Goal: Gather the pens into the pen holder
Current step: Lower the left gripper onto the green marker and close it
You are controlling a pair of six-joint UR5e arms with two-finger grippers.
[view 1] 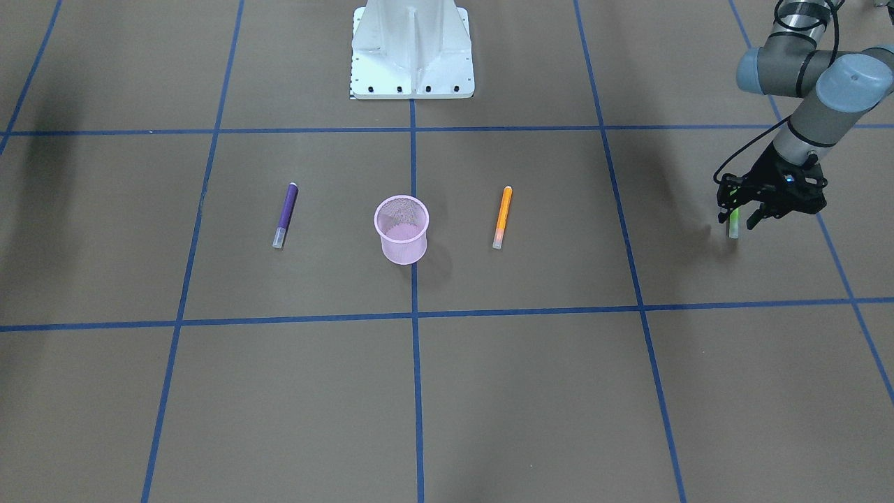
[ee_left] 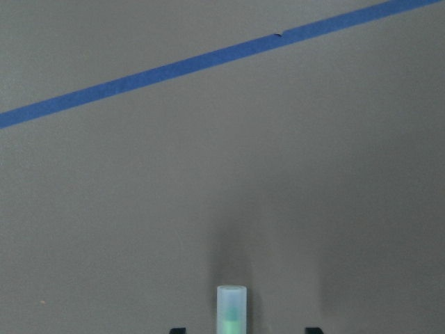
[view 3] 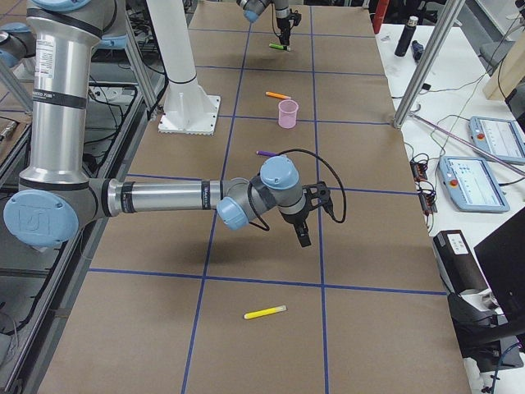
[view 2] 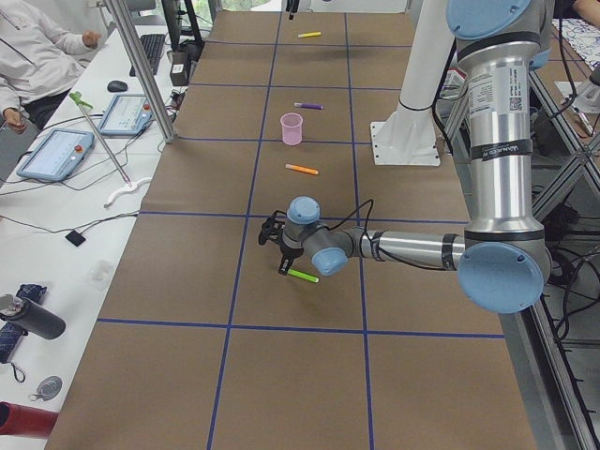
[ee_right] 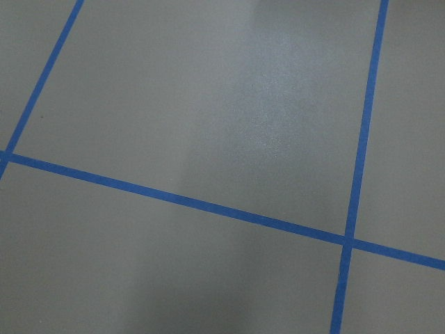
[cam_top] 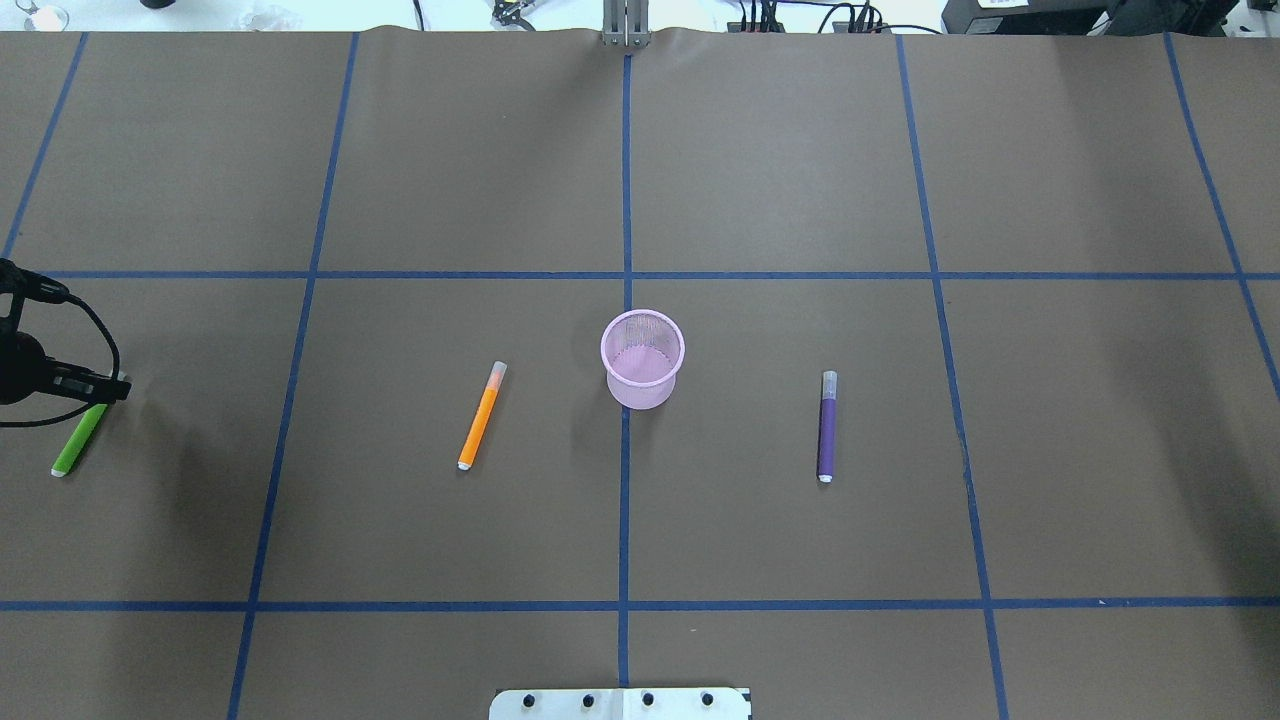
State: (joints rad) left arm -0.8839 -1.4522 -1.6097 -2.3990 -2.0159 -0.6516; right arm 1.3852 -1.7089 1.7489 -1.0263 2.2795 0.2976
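The pink mesh pen holder (view 1: 401, 230) stands upright at the table's middle (cam_top: 643, 360). An orange pen (cam_top: 481, 416) lies to its left in the overhead view and a purple pen (cam_top: 827, 426) to its right. A green pen (cam_top: 78, 440) lies at the far left edge. My left gripper (cam_top: 105, 392) is low over its far end, open, with the pale cap (ee_left: 231, 306) between the two fingertips. A yellow pen (view 3: 265, 312) lies near the table's right end. My right gripper (view 3: 302, 234) hovers above the table there; I cannot tell whether it is open or shut.
The white robot base (view 1: 412, 56) sits at the table's near-robot edge. Blue tape lines (cam_top: 625, 500) grid the brown table. A side bench with tablets (view 2: 61, 150) and a seated operator (view 2: 37, 52) runs along the far side.
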